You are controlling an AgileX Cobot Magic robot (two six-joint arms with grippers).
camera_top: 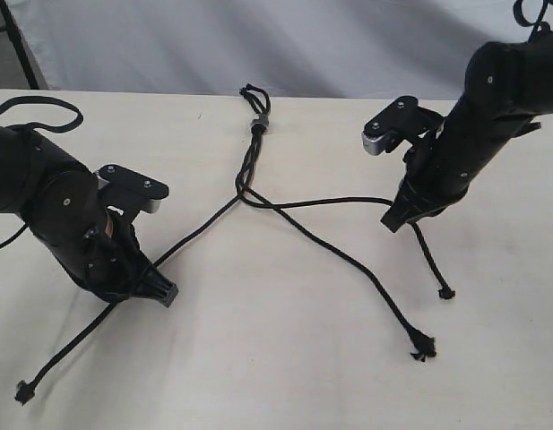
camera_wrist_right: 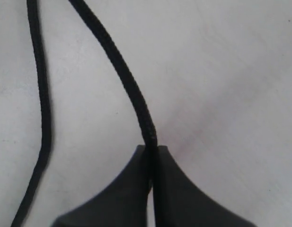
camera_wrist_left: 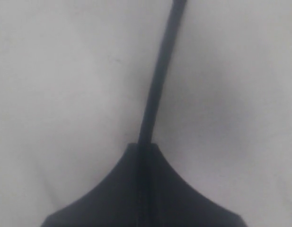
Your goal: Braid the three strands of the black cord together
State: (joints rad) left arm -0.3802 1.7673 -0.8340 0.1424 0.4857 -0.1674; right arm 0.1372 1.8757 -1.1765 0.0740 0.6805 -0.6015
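I'm working over a pale, bare table (camera_top: 285, 376) with a grey-white backdrop (camera_top: 258, 45) behind it. The left arm (camera_top: 52, 197) leans in low from its side, and the right arm (camera_top: 491, 116) comes down steeply from the far corner.

The black cord (camera_top: 248, 170) lies between them. Its joined end points away from me at the far edge, and it is twisted together for a short way below that. I judge the braid to be barely begun. From the twist the three strands fan out towards me.

The left strand (camera_top: 200, 228) runs diagonally into the left gripper (camera_top: 159, 291). That gripper is clamped tight on it partway along, with the tail trailing beyond to the table's near corner. The right strand (camera_top: 330, 202) runs almost level across to the right gripper (camera_top: 397, 219), which is pinched closed on it in the same way, its short tail hanging past the jaws. Both wrist views show the string entering closed jaws.

The middle strand (camera_top: 348, 260) lies loose on the table, well apart from either claw. I read that as deliberate: with the two outer strands held spread, one can be carried across the free centre one.

The smallest details are the grey band (camera_top: 257, 124) and the loop (camera_top: 252, 91) at the joined end. Each strand ends in a knot (camera_top: 422, 347).
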